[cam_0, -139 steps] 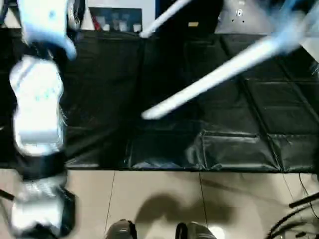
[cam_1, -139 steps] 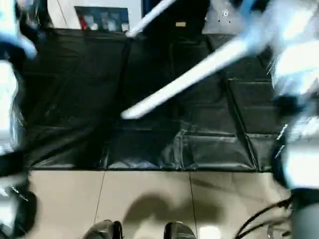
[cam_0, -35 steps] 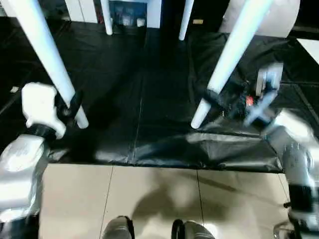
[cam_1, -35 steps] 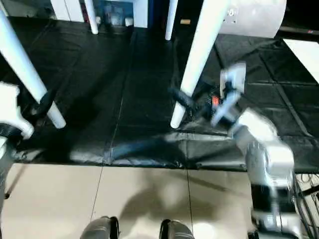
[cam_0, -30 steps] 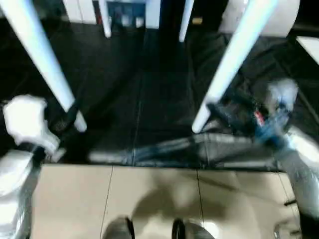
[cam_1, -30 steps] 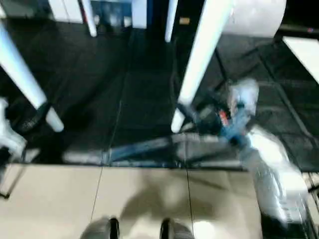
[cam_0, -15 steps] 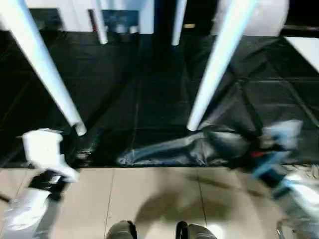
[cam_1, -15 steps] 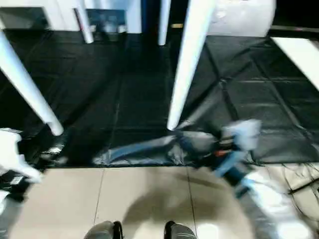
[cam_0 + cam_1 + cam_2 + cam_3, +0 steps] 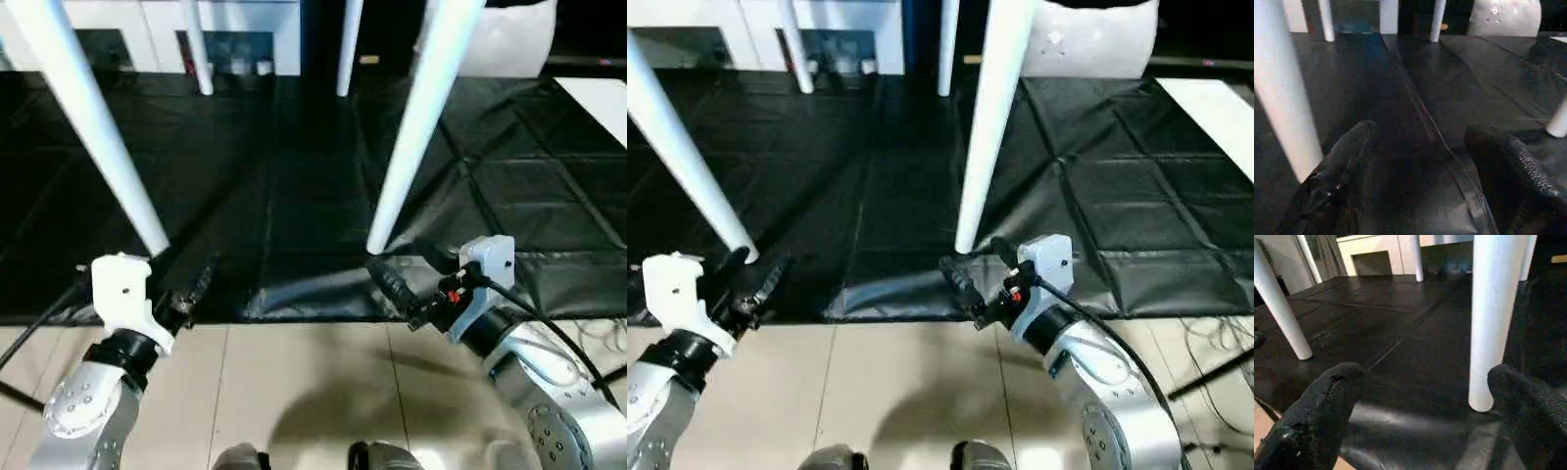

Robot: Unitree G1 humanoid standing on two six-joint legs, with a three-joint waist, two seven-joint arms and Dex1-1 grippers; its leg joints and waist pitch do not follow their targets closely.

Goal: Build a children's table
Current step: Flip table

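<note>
Children's table point(image 9: 88, 117): white plastic, stood upright on a black mat point(image 9: 294, 196). Four tapered tube legs were in view; the top lay above the picture edge and could not be seen. The two near legs came down to the mat close to its front edge, one on the robot's left point(image 9: 93, 127), one on the right point(image 9: 416, 117). The two far legs point(image 9: 196, 49) stood well back, in front of a white cabinet point(image 9: 235, 15).

Mat: black, creased, with a raised fold point(image 9: 313, 294) along the front edge between the two near legs. It met a beige tile floor point(image 9: 304, 392).

Left gripper point(image 9: 191, 289): low, just in front of the left near leg's foot and beside it. Its two black fingers point(image 9: 1347, 161) were spread apart with only mat between them; it held nothing.

Right gripper point(image 9: 980, 274): low, just in front of the right near leg's foot. Its fingers point(image 9: 1322, 406) were spread wide; in the wrist view the leg stood beyond the gap, not clasped. It held nothing.

Also present: a white bag-like bundle point(image 9: 1097, 39) at the far right of the mat, a white board point(image 9: 1215, 108) at the right edge, cables point(image 9: 1205, 343) on the floor at the right.
</note>
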